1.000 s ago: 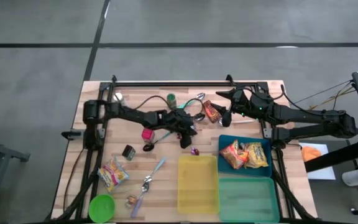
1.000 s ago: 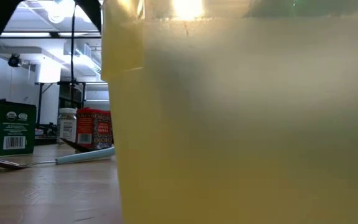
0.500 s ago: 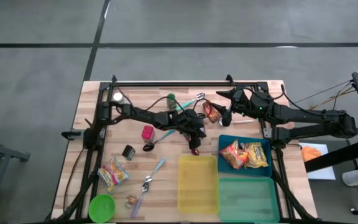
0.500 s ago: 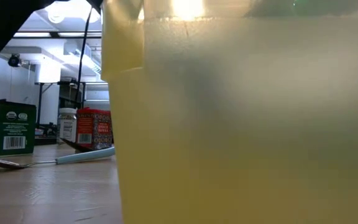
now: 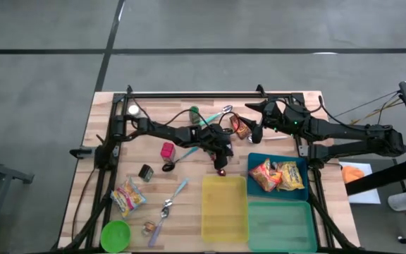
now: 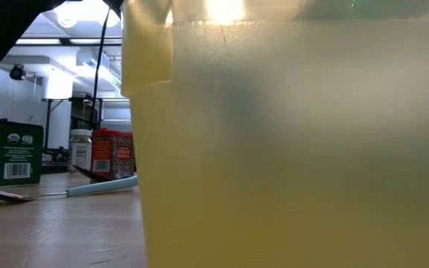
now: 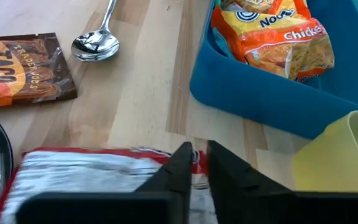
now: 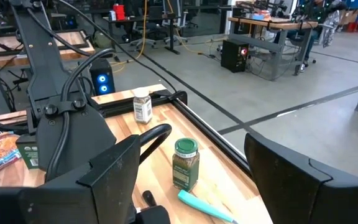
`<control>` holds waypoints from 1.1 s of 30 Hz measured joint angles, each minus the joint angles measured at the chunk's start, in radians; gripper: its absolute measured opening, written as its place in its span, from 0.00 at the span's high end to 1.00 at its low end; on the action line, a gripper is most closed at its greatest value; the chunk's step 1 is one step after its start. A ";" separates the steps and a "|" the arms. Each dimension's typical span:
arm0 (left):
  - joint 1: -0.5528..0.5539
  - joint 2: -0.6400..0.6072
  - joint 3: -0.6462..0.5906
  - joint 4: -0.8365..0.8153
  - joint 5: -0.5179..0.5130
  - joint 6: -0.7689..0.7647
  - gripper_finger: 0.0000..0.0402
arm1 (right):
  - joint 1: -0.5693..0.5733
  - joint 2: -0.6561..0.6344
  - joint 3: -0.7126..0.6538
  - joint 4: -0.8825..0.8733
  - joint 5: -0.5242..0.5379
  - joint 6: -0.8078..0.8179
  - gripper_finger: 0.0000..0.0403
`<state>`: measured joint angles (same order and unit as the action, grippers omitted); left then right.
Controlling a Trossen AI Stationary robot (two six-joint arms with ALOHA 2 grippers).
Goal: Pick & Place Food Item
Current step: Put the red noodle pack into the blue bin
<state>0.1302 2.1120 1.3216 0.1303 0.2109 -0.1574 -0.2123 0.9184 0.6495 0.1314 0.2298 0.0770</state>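
Red-and-silver wrapped snack [image 7: 92, 180] lies just beside yellow bin [image 5: 224, 208]. Left gripper [image 7: 194, 163] nearly closed above it, grip unclear. Right gripper [image 8: 188, 180] wide, empty.

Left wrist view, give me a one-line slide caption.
Left gripper pinches a red-and-white wrapper beside the blue bin holding chicken noodles.

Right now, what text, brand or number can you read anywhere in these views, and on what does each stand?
"Chicke", cut off by the packet's edge: orange noodle packet in the blue bin.
"No", the rest hidden: same packet, above it.
Brown snack packet: large letters, not legible.
Green box: barcode and round seals, too small.
Red box and white jar: labels too small.
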 joint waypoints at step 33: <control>0.003 -0.834 -0.624 0.196 -0.119 0.173 0.71 | 0.000 0.001 -0.001 0.000 -0.003 0.000 0.29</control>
<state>0.1333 1.2781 0.6980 0.3267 0.0916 0.0159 -0.2119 0.9192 0.6487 0.1314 0.2268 0.0772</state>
